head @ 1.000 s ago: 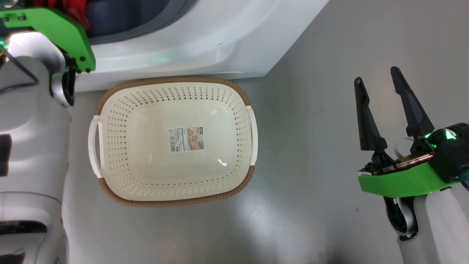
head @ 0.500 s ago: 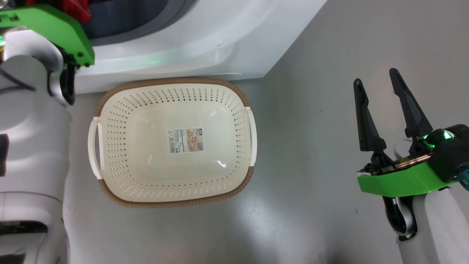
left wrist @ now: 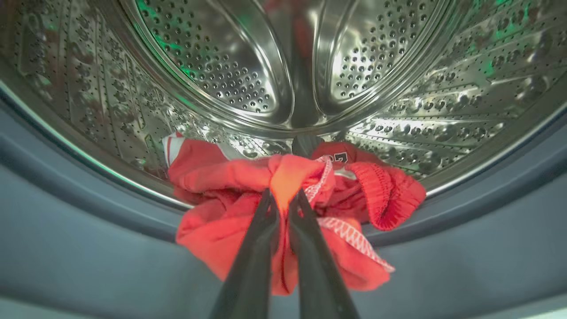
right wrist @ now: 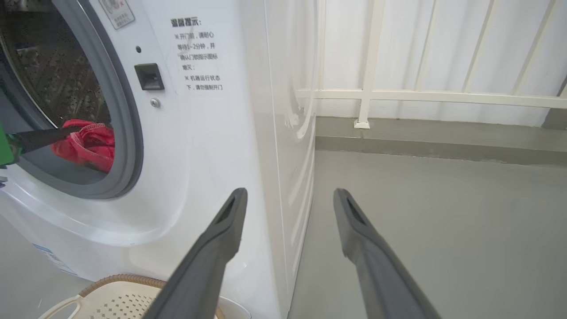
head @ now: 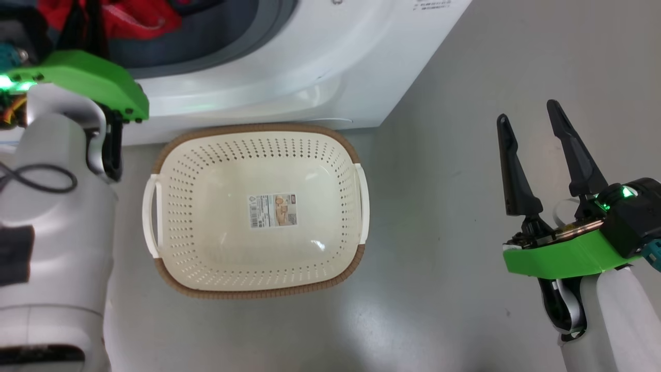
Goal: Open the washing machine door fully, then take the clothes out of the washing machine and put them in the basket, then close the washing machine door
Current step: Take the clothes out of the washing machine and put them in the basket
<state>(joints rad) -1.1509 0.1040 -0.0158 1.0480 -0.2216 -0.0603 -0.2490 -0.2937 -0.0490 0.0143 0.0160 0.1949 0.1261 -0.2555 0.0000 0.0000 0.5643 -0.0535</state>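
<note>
A: What's hidden?
B: The clothes point(left wrist: 212, 230), partly behind the left gripper point(left wrist: 283, 198), jaws clenched on red fabric at the washing machine point(left wrist: 221, 66) drum lip.
A: Room?
B: The right gripper point(head: 528, 112), jaws spread, hangs over the floor point(head: 439, 181), right of the basket point(head: 258, 128).

Grey floor, machine and basket

The smooth grey floor point(head: 454, 170) carries the white washing machine point(head: 310, 72) and the cream basket point(head: 248, 293), which stands upright close against the machine's front base. Beside the machine the floor runs to a low kerb point(right wrist: 421, 133).
</note>
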